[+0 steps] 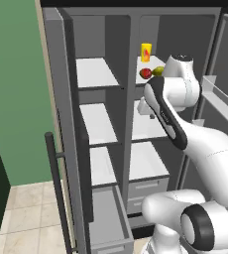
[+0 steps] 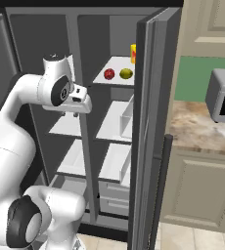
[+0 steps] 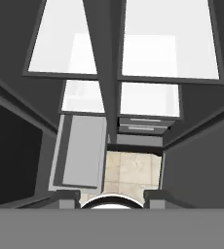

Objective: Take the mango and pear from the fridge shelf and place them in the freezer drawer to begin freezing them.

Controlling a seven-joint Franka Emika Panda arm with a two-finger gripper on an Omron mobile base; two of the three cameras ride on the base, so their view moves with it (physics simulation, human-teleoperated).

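The red mango (image 1: 145,73) (image 2: 109,73) and the yellow-green pear (image 1: 157,71) (image 2: 126,73) lie side by side on the top right fridge shelf (image 1: 153,61) (image 2: 115,62). My gripper (image 1: 148,113) (image 2: 70,113) (image 3: 113,197) hangs below and in front of that shelf, pointing down, open, with nothing between its fingertips (image 3: 67,196). The freezer drawer (image 1: 105,216) (image 3: 80,151) stands pulled out at the bottom left of the fridge, and nothing shows in the part of its inside that I can see.
A yellow carton (image 1: 145,51) (image 2: 133,52) stands behind the fruit. Two light-grey drawers (image 1: 146,188) (image 3: 142,124) sit under the right shelves. The left door (image 1: 61,124) and right door (image 2: 148,122) are swung open. A microwave (image 2: 224,95) sits on the counter to the right.
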